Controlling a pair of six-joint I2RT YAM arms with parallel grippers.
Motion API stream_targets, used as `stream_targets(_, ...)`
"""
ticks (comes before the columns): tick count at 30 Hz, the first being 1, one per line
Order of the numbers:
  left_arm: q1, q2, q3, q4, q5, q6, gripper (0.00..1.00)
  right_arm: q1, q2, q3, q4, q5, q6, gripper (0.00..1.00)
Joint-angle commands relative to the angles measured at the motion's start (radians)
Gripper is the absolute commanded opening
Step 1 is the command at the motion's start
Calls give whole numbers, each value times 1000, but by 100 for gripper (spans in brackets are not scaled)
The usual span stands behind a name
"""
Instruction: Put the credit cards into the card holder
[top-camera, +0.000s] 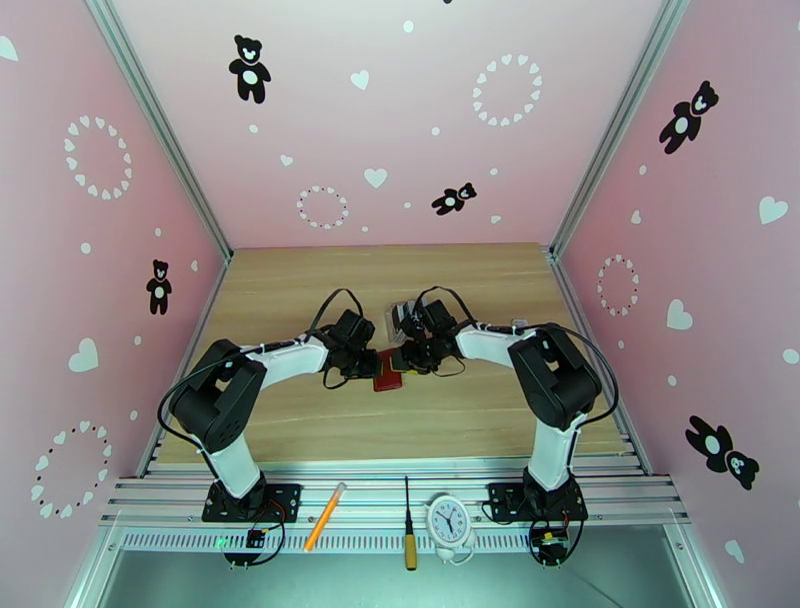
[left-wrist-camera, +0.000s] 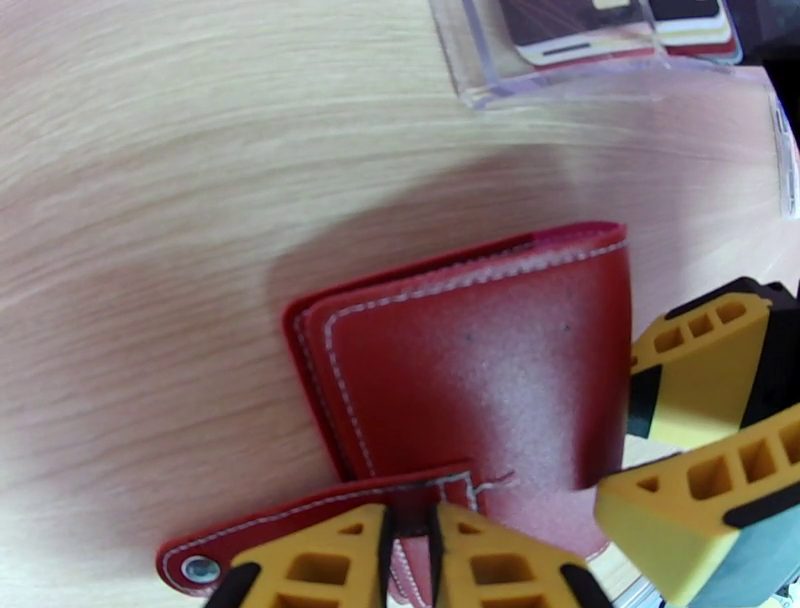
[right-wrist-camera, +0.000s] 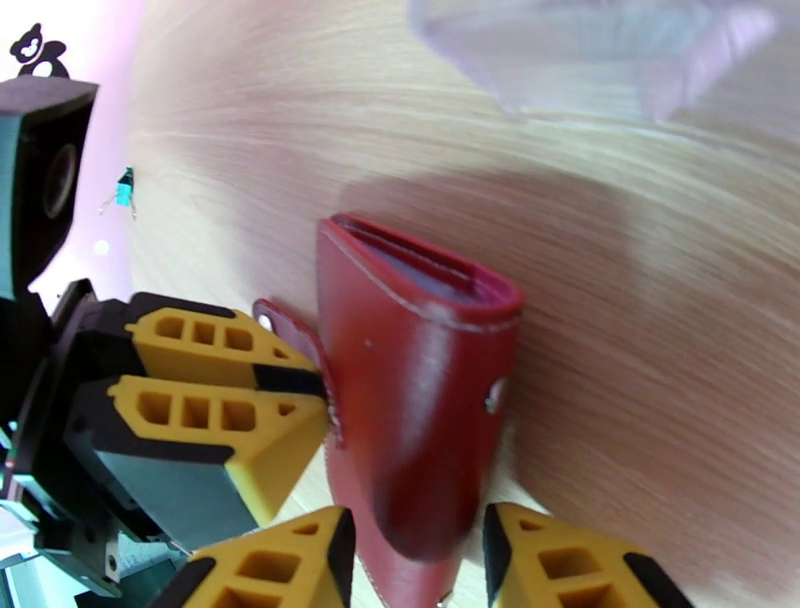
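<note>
Looking down from above, we see the left arm (top-camera: 285, 360) and the right arm (top-camera: 495, 345) bent inward, meeting near the middle of the worktop (top-camera: 300, 420) over the card holder (top-camera: 388, 374). It is a small dark-red folded wallet with white stitching. It sits on the wood, nearer the arm bases than a clear slotted stand (left-wrist-camera: 560, 80) just beyond it. The credit cards (left-wrist-camera: 570, 25) stand in that stand's slots, dark brown and pale ones side by side.

The left jaws are pressed nearly together on the card holder's snap tab (left-wrist-camera: 300, 515). In the left wrist view the red strap runs into the narrow slit between them, and its metal stud (left-wrist-camera: 201, 570) pokes out to one side.

The right jaws are spread, with one finger (right-wrist-camera: 565, 565) on each side of the wallet's near end. The right wrist view shows a thin gap beside that finger, so they straddle the wallet without clamping it. That view also looks into the wallet's folded top, where greyish pockets show between the red covers. We cannot tell whether the wallet lies fully flat or is tipped on an edge.

On the metal rail at the near edge lie an orange pen (top-camera: 325, 517), a screwdriver (top-camera: 408, 545) and a small white clock (top-camera: 449, 521).
</note>
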Motion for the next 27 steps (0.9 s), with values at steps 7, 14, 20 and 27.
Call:
stream_targets(7, 23, 58, -58, -24, -19, 13, 20, -27, 36, -60, 150, -113, 72, 40)
stream_targets(14, 24, 78, -59, -16, -7, 9, 20, -12, 9, -57, 142, -118, 61, 39)
stream_targets(20, 24, 88, -59, -27, -16, 13, 20, 32, 4, -46, 145, -121, 53, 38)
stream_targets(27, 25, 82, -61, -27, -17, 9, 20, 54, -31, -35, 147, -121, 55, 32)
